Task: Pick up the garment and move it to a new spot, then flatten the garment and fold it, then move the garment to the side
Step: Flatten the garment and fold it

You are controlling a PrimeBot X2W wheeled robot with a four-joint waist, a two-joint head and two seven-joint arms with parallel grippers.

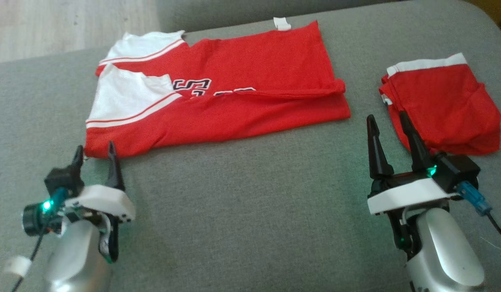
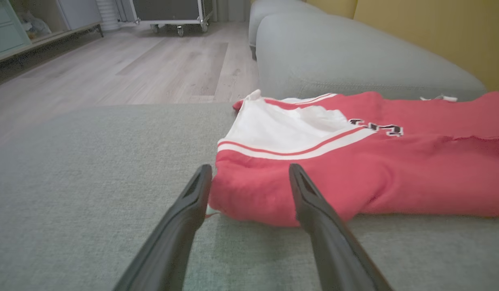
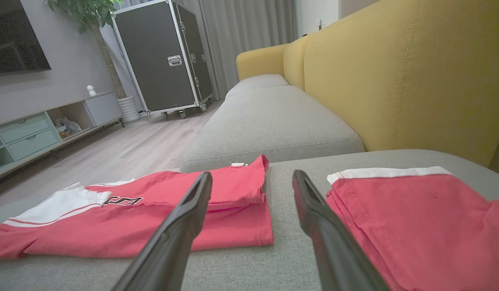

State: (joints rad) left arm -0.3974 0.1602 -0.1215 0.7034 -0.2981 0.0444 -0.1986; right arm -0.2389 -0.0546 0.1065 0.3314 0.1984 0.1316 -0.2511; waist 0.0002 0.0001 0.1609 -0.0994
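Red cloth is taking up most of my screen: the shirt [image 1: 234, 101] is lying on the grey cushion [image 1: 250, 202], left of the shorts [image 1: 441, 105] and clear of them, with bare cushion showing between. It is looking folded lengthwise already, one long half lapping over the other so the dark lettering is peeking out from under the fold. The white sleeves with their red stripes are stacking at the end farthest from the shorts, and the hem end is pointing toward the shorts, slightly rumpled at its corner. I am holding the left gripper [image 1: 94, 146] spread wide and empty, its tips bracketing the shirt's near corner on the side away from the shorts. I judge that is lining it up to pinch that sleeve end, though I am not able to tell whether it is touching the cloth. The right gripper [image 1: 387, 116] is likewise standing spread and empty, just beside the shorts' near corner, facing the gap between the shorts and the shirt. I am reading that as a ready pose for taking the hem end in a crosswise fold.
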